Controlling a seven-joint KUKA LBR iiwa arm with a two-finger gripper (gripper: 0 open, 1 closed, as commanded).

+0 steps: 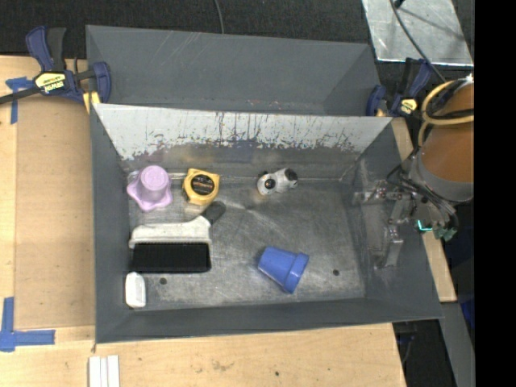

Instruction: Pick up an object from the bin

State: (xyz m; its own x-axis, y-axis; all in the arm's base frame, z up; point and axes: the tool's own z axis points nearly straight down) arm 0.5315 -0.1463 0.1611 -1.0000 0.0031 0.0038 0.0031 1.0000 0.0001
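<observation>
The gripper [385, 230] hung well to the view's right of the blue cup [282, 268], which lay tipped, mouth toward it; whether open or closed was unclear.

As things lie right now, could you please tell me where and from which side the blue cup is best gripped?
Probably from straight above, across the middle of its round wall. The blue cup lies tipped on its side on bare bin floor, apart from everything else, so both flanks are free. It may roll.
</observation>
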